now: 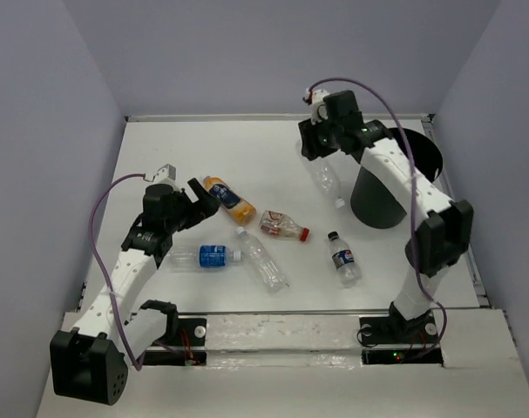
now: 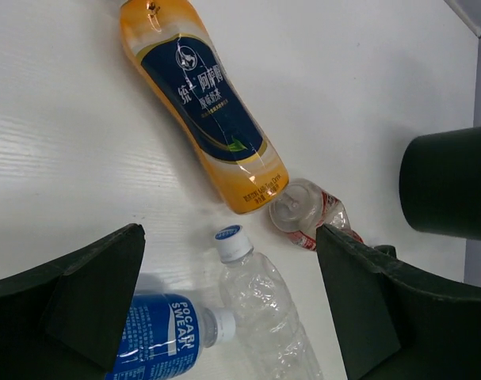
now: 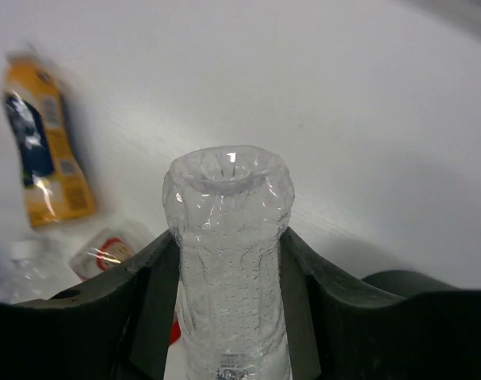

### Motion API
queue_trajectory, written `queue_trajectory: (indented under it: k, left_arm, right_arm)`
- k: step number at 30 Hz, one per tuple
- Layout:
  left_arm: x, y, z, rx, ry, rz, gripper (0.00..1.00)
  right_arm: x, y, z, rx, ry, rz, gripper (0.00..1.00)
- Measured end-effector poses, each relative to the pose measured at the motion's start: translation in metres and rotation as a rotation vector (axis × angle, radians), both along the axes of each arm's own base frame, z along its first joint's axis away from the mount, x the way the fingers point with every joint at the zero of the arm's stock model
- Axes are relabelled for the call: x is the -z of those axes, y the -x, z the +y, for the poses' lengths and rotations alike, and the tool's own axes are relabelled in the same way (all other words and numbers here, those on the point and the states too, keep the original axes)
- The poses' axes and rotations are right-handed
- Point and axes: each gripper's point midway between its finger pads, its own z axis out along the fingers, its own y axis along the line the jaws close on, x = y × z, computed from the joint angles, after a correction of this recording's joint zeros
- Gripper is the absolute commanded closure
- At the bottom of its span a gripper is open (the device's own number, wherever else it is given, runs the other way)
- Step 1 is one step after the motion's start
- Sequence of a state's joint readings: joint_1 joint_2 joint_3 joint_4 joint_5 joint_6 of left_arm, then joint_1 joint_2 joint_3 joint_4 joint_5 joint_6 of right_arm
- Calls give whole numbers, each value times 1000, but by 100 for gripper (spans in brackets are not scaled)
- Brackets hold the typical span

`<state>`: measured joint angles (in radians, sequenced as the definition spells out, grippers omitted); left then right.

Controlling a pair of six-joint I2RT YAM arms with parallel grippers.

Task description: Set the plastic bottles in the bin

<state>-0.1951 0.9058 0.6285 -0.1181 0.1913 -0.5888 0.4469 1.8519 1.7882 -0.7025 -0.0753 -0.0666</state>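
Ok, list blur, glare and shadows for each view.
Top external: evenly lit, sharp, only faint shadows on the table. Left wrist: crisp, a small glare spot on the orange bottle. Right wrist: the near clear bottle is sharp, everything behind it blurred.

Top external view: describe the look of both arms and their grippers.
The left arm and right arm are white links with bulky black joints. The left gripper and right gripper are black, each with two broad matte fingers. A thin purple cable loops along each arm. No markings are legible.
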Motion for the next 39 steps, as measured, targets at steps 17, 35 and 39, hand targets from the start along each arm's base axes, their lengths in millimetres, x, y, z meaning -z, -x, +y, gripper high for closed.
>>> queue_trajectory:
  k: [17,35,39]
  left_arm:
    - [38,-64,16,-269,43,81,1]
    - [82,-123,-4,-279,-18,177,1]
    - [98,-133,-6,-284,-25,209,1]
  right_arm:
    - [-354,121,-203,702,-353,-1081,57]
    - [-211,44,-234,791,-182,-806,50]
    - [-196,44,-233,790,-172,-781,45]
